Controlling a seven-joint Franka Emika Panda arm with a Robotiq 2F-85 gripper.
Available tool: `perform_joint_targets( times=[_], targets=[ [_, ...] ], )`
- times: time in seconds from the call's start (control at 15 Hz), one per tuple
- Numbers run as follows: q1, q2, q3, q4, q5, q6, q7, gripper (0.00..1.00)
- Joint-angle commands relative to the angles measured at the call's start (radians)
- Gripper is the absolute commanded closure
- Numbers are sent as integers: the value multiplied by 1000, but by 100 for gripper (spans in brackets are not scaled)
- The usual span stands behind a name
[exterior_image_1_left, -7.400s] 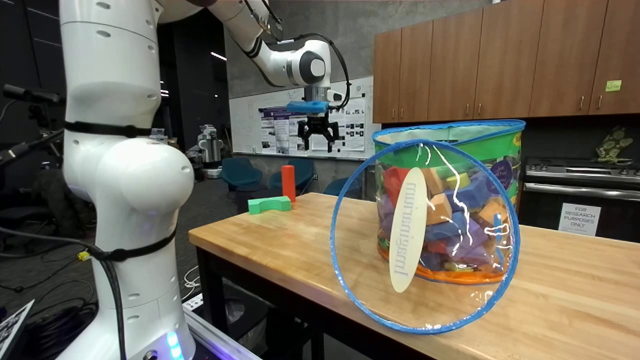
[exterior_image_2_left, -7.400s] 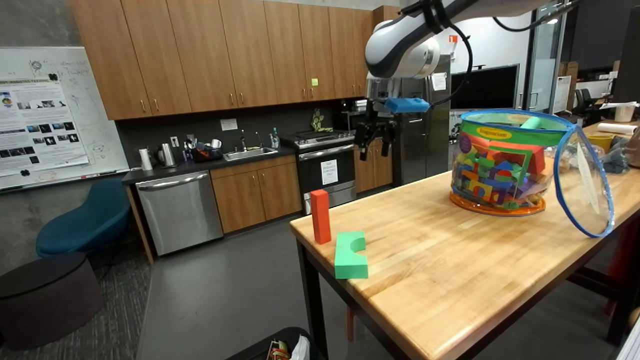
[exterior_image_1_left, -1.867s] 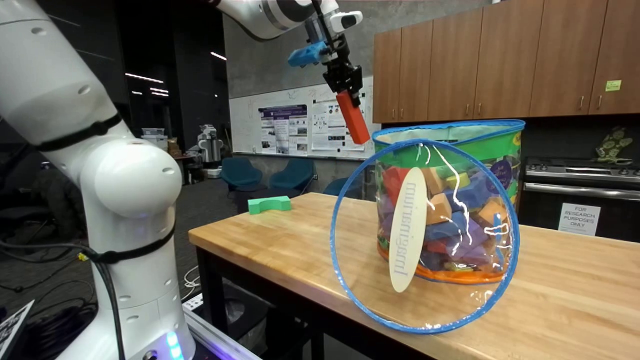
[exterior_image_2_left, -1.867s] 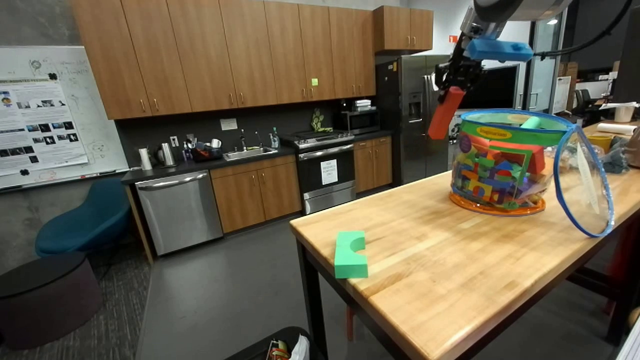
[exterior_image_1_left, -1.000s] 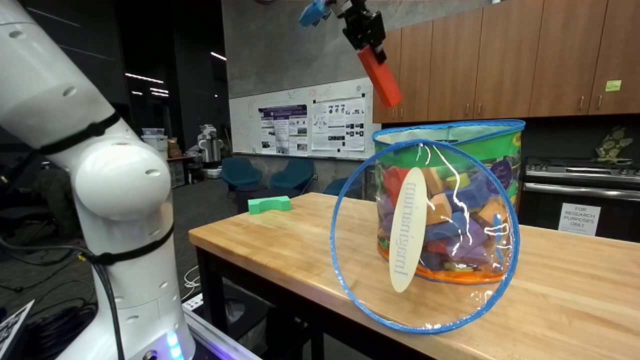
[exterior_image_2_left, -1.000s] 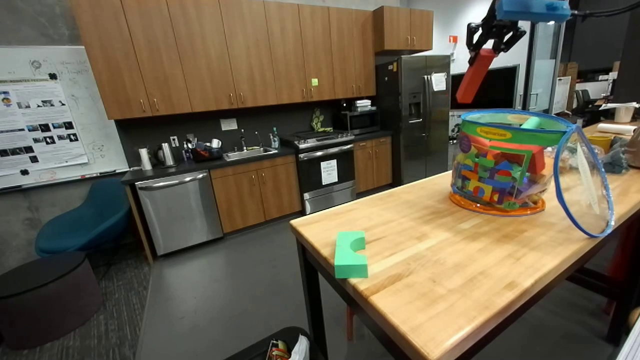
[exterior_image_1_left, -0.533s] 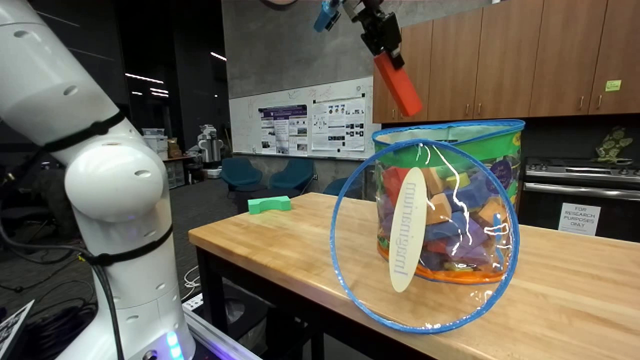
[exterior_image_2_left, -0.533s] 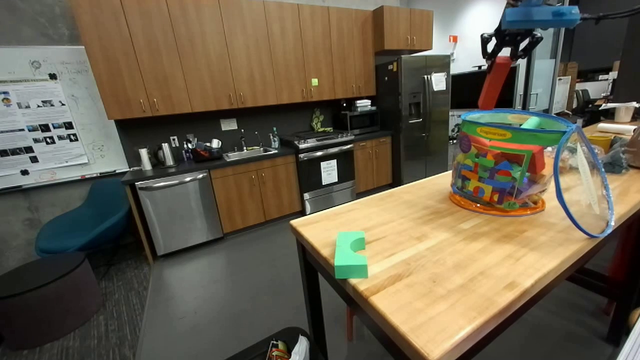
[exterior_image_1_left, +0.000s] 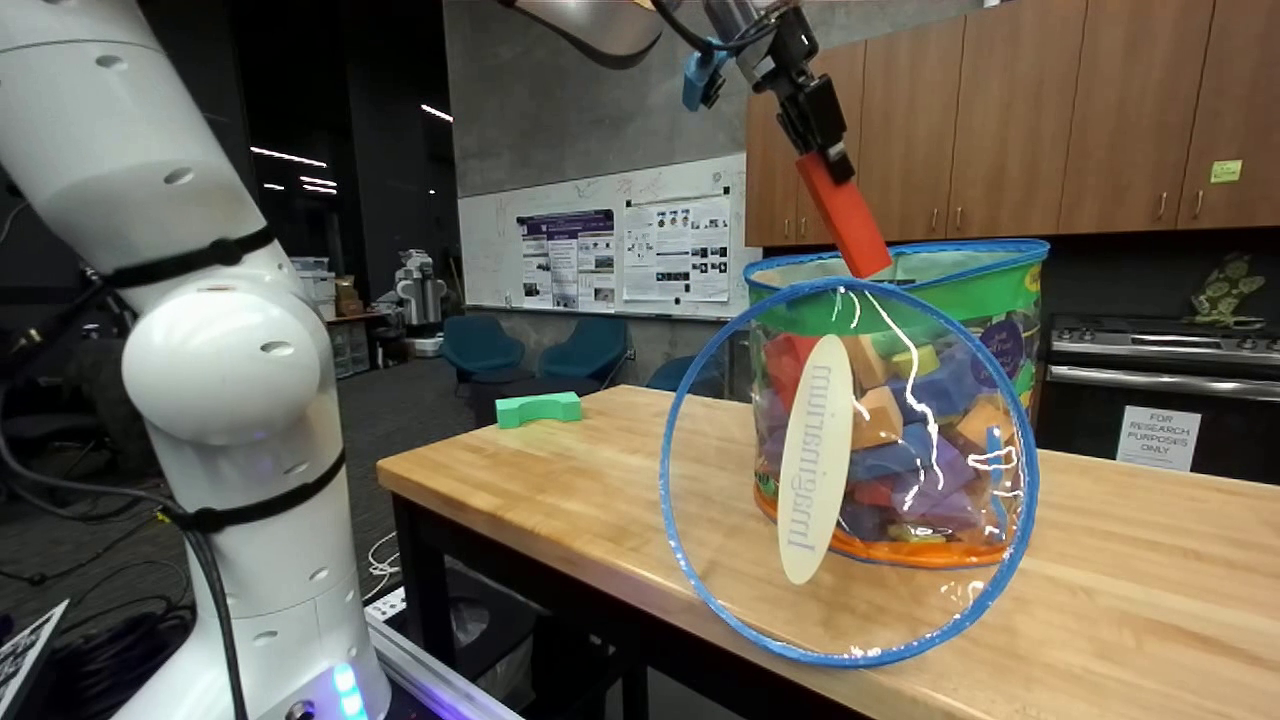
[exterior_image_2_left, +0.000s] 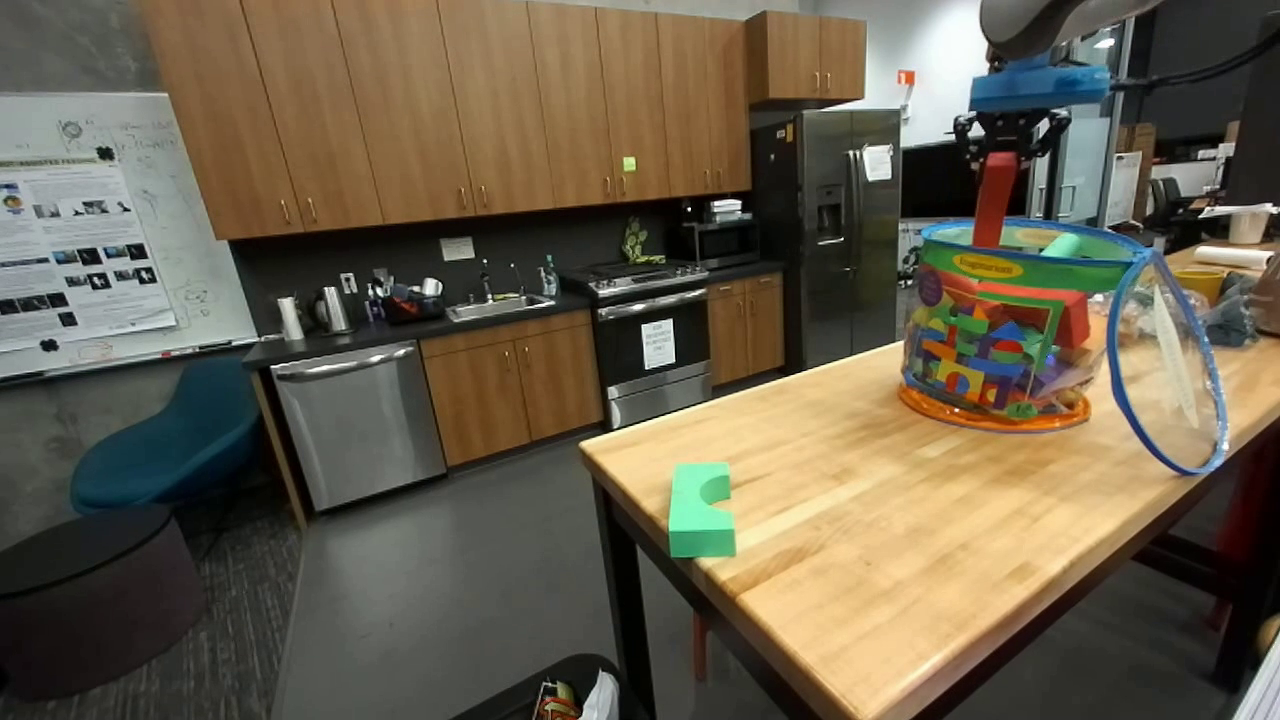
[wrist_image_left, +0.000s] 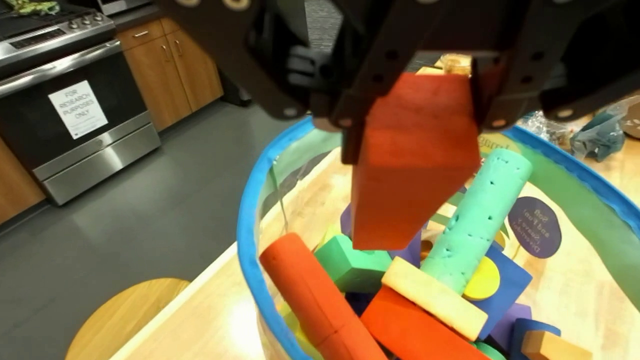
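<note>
My gripper (exterior_image_2_left: 1003, 152) clamped on red rectangular foam block (exterior_image_1_left: 850, 225), tilted over mouth of clear plastic drum (exterior_image_2_left: 1062, 270), near long edge of wooden tabletop (exterior_image_2_left: 850, 480). I should straighten block, clear blue rim (wrist_image_left: 248, 215), release low.

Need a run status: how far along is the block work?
Done: the red, rectangular, foam-like block is gripped and off the pale wooden table.
In hand: the black claw holds it tilted over the open top of the clear plastic cylindrical bag.
Left, seemingly: release, as the claw is shut on the red block; the green, notched, foam-like block lies on the table.
</note>
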Motion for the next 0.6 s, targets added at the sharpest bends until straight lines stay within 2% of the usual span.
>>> perform_joint_targets(
  times=[0.0,0.27,0.33,0.4,0.47,0.53],
  targets=[
    [9,93,-9,95,-51,-29,81,84],
    [24,162,-30,161,-87,-51,147,84],
    [31,174,-37,172,-87,-56,157,80],
    [37,183,-44,178,-85,-55,165,43],
    [44,191,-50,184,-82,-54,172,33],
    [52,194,-54,185,-85,-52,177,29]
  ],
)
